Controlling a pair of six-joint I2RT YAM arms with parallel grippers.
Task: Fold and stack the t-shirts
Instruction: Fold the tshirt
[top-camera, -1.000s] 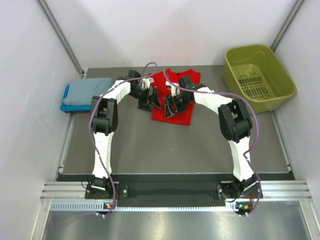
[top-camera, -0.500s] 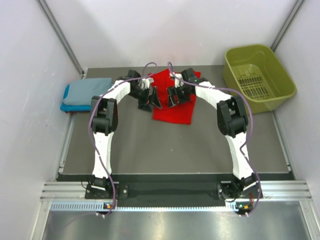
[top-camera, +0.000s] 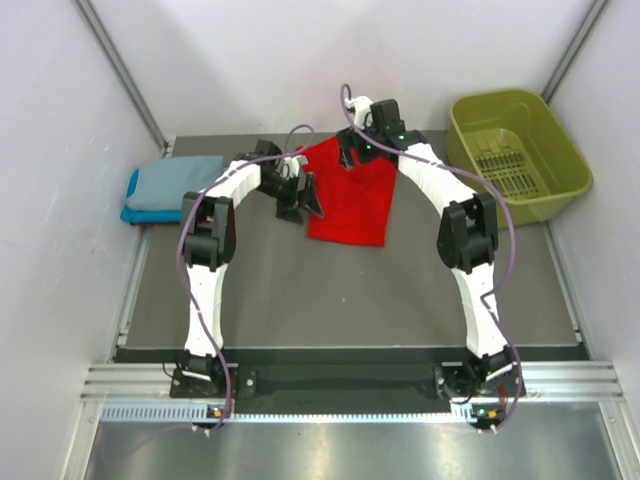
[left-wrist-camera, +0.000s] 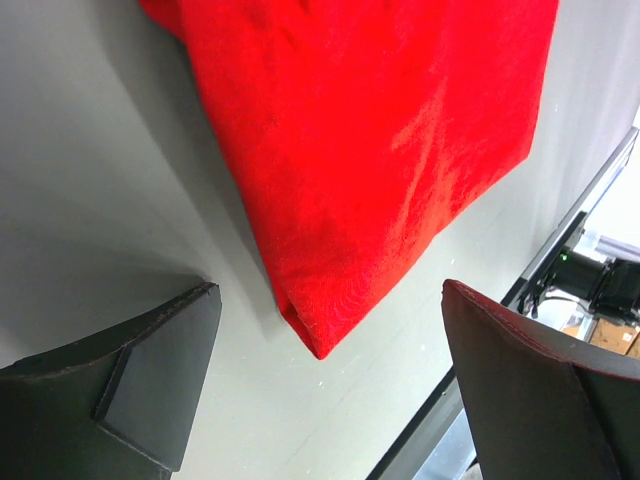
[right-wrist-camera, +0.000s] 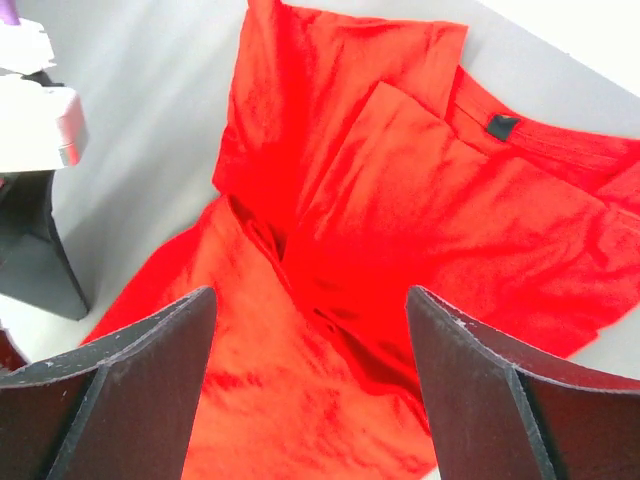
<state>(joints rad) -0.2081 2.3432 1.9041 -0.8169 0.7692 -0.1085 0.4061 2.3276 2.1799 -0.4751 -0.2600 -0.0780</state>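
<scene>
Grippers are both standing open and empty, the left gripper (top-camera: 301, 199) beside the red t-shirt (top-camera: 352, 208), the right gripper (top-camera: 357, 152) hovering above it

- No writing, brand, number or sign can be read anywhere from where I stand.
- The red t-shirt (right-wrist-camera: 420, 230) has a small dark neck tag (right-wrist-camera: 503, 125) inside its collar, and nothing legible shows on it.

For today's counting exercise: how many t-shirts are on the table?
3: a bright red cloth t-shirt mid-table; a folded grey-blue cloth t-shirt at the left edge, atop a turquoise cloth t-shirt. More may be hidden.
</scene>
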